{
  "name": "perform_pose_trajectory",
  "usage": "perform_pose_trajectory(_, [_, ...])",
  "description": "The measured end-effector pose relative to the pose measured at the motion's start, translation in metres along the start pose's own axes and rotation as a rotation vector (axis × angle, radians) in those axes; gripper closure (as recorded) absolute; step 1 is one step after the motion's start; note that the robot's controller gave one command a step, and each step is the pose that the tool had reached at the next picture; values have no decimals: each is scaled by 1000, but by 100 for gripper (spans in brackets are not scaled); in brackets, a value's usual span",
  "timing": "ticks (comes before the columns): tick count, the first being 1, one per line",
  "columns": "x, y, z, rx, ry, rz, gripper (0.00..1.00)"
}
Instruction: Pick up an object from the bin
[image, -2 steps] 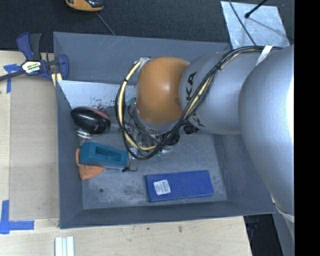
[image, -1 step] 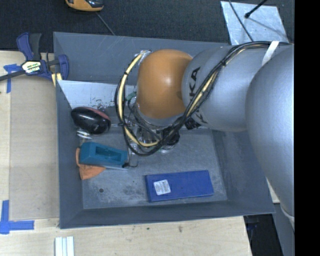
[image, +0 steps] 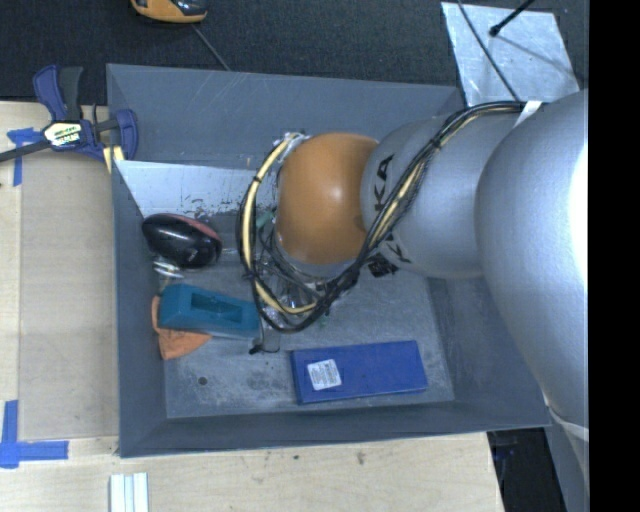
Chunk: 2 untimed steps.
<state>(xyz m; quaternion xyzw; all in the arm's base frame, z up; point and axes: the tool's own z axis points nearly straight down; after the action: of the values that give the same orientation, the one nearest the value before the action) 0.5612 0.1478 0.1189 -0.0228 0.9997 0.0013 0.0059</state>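
- The flat blue box with a white label lies nearest, along the front wall of the bin. It looks stiff and probably light, best taken across its short width.
- Behind it at left, a teal block rests on an orange scrap. The wrist hangs just beside its right end, so I judge it the likely pick: rigid, graspable across its narrow sides.
- Farther back, a glossy black rounded thing may slip.
- The orange cover and cables hide the jaws; open or closed, I cannot tell.
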Motion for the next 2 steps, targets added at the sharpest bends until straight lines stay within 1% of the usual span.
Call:
perform_pose_trajectory(1, [-14, 22, 22, 6, 17, 65, 0])
perform_pose_trajectory(2, [-34, 56, 14, 4, 16, 103, 0])
